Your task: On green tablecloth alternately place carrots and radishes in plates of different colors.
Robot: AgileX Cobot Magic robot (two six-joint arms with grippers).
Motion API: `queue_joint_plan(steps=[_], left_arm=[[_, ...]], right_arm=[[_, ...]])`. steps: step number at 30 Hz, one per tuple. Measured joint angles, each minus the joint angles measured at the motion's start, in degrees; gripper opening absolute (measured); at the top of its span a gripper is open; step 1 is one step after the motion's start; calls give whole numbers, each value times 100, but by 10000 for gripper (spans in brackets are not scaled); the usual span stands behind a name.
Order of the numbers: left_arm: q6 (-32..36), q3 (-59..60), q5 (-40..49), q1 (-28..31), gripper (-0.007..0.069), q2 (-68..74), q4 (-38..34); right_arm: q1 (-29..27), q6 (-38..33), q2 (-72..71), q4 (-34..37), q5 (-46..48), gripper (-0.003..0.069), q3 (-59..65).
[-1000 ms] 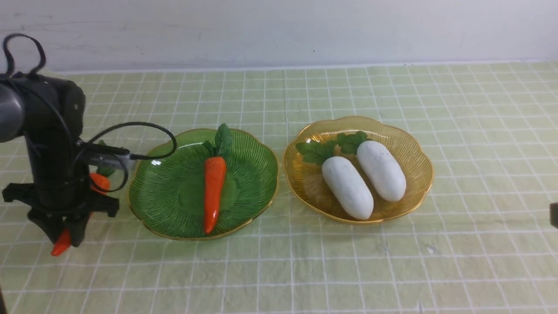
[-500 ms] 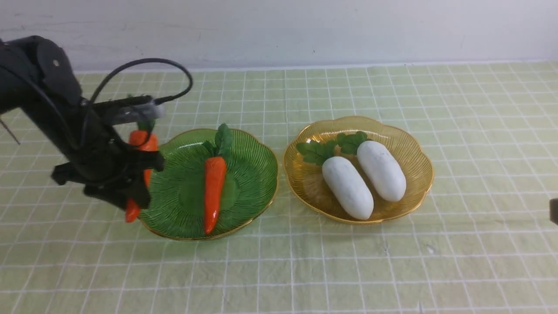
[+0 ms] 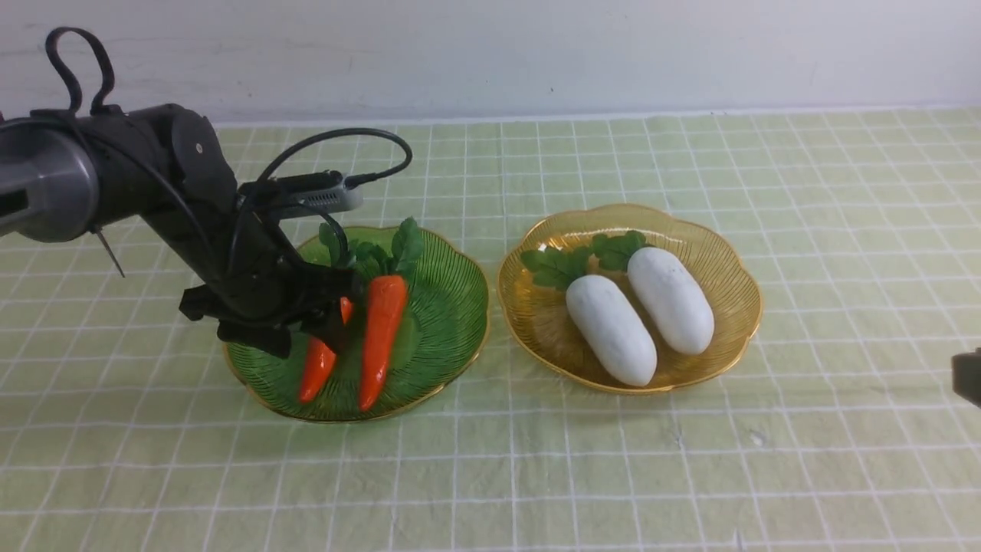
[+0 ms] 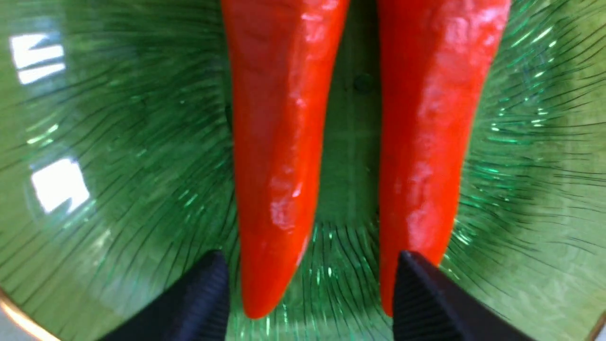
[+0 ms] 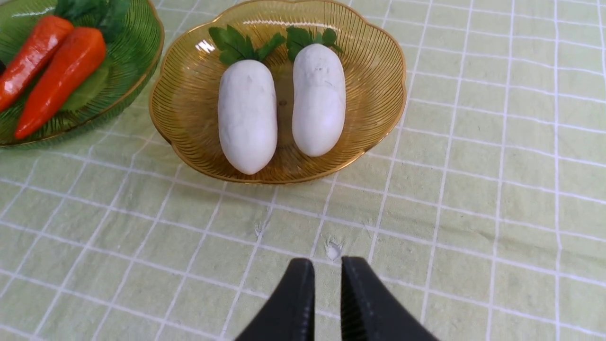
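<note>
Two orange carrots lie side by side in the green plate (image 3: 460, 261): one (image 3: 381, 330) in the middle and one (image 3: 318, 368) to its left. My left gripper (image 3: 306, 322) hangs low over the left carrot (image 4: 279, 142), open. Its fingers (image 4: 208, 293) stand apart on either side of the carrot's tip without gripping it. Two white radishes (image 3: 611, 330) (image 3: 670, 299) lie in the amber plate (image 3: 720, 253). My right gripper (image 5: 326, 263) is shut and empty above the green tablecloth (image 3: 536, 475), in front of the amber plate.
The two plates sit next to each other with a narrow strip of cloth between them. A pale wall borders the far edge of the cloth. The left arm's cable loops above the green plate's back rim.
The left arm carried the second carrot from the cloth left of the green plate up and over into it. Its jaws have opened and the carrot now lies beside the first one.
</note>
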Motion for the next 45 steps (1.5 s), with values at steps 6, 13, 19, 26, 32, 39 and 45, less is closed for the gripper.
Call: queue_joint_plan(steps=[6, 13, 19, 26, 32, 39, 45], left_arm=[[231, 17, 354, 0, 216, -309, -220], [432, 17, 425, 0, 0, -864, -300], [560, 17, 425, -2, -8, -883, -353], [560, 17, 473, -2, -8, -848, -404], [560, 17, 473, -2, -8, -825, -404], [560, 17, 478, -2, -8, -818, -404], [560, 17, 495, -2, -8, -663, -404]], right_arm=[[0, -37, -325, 177, 578, 76, 0], [0, 224, -1583, 220, 1355, 76, 13], [0, -160, -2721, 220, 224, 76, 704], [0, -213, -3067, 249, -2899, 76, 2152], [0, -220, -3067, 294, -4468, 76, 2687], [0, -220, -3067, 330, -4558, 76, 2706], [0, -238, -3067, 330, -4558, 76, 2706]])
